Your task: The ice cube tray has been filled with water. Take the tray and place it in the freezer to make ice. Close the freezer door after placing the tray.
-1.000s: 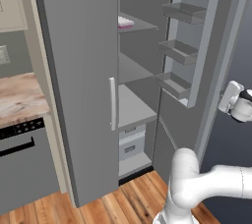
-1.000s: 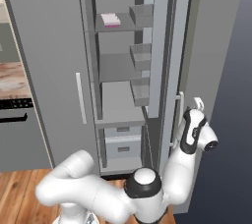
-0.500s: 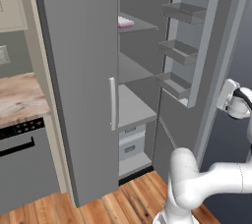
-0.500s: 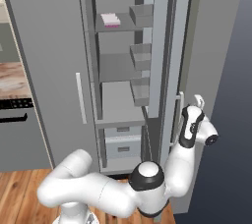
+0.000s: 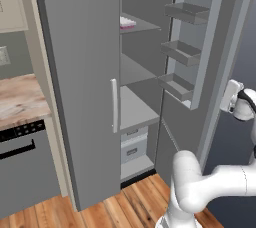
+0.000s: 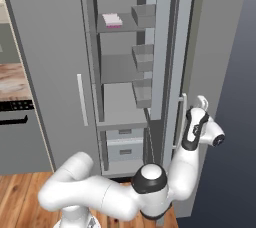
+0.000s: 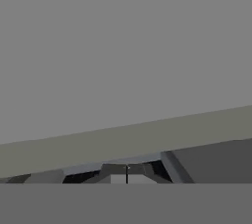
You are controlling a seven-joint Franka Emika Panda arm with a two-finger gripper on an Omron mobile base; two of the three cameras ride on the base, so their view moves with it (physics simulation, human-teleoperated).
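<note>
The freezer [image 5: 145, 72] stands with its narrow freezer door [image 5: 200, 37] swung wide, its shelf bins facing the inside. The pale pink ice cube tray [image 5: 127, 22] lies flat on the upper shelf, also seen as the tray [image 6: 112, 20] in the right base view. My gripper [image 6: 201, 101] is shut on nothing. It sits on the outer side of the freezer door [image 6: 159, 47], close to the pale vertical handle [image 6: 181, 117]. In the hand view the shut gripper [image 7: 127, 174] points at a plain grey door face very near, crossed by a paler band [image 7: 123, 142].
The wider grey door [image 5: 80, 82] with its pale handle [image 5: 114, 104] is closed on the left. Beyond it are a marble-look counter [image 5: 20, 99] and a dark appliance front [image 5: 20, 162]. Two drawers [image 5: 132, 147] sit low inside the freezer. The floor [image 5: 125, 207] is wood.
My hand has crept slightly closer to the door's outer face. The door and the tray have not visibly moved.
</note>
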